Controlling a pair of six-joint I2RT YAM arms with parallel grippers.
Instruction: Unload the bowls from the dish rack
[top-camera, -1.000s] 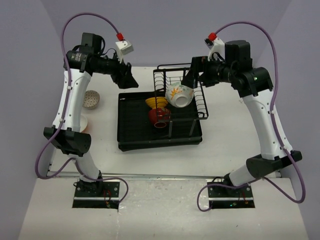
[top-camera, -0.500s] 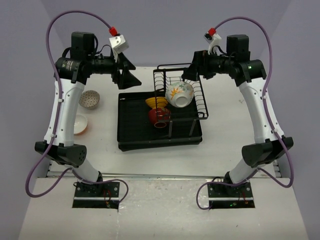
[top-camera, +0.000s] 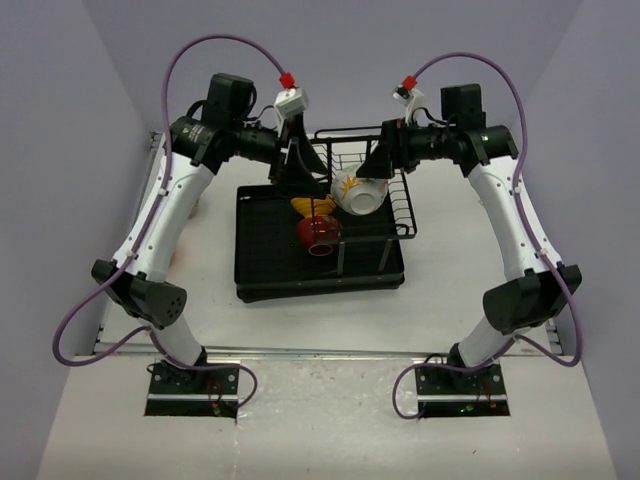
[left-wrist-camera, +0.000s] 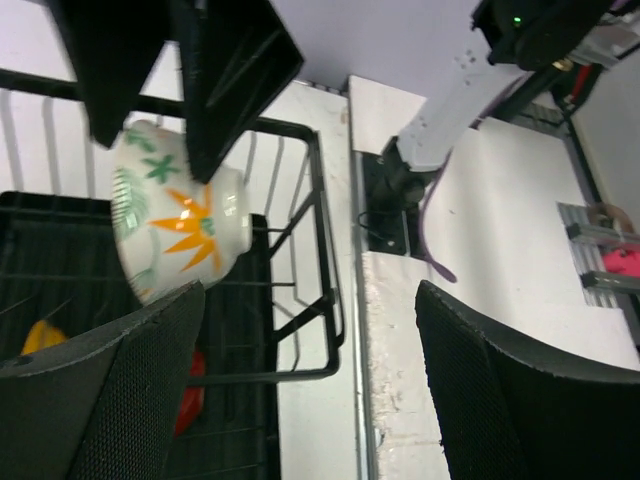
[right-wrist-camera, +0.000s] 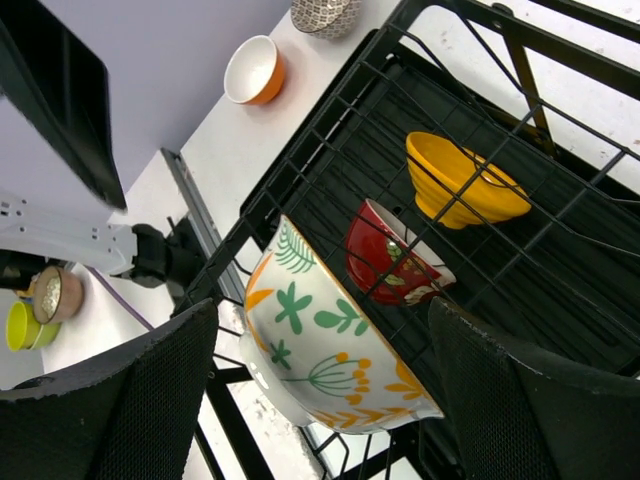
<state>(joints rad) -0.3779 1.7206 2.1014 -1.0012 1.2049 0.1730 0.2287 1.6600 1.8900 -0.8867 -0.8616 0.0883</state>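
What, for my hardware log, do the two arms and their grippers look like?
The left arm and right arm have white links, black joints, black base plates. A purple cable loops over each, ending at a red plug. The left gripper and right gripper have broad black mesh-textured fingers.

The left arm (top-camera: 160, 215) rises from its base, folds at the elbow and reaches inward. At its tip the left end effector (top-camera: 297, 165) has its fingers (left-wrist-camera: 100, 400) spread wide apart. The right arm (top-camera: 515, 215) mirrors this pose. The right end effector (top-camera: 380, 158) points toward its counterpart, close beside it, with its fingers (right-wrist-camera: 530, 400) equally wide apart.
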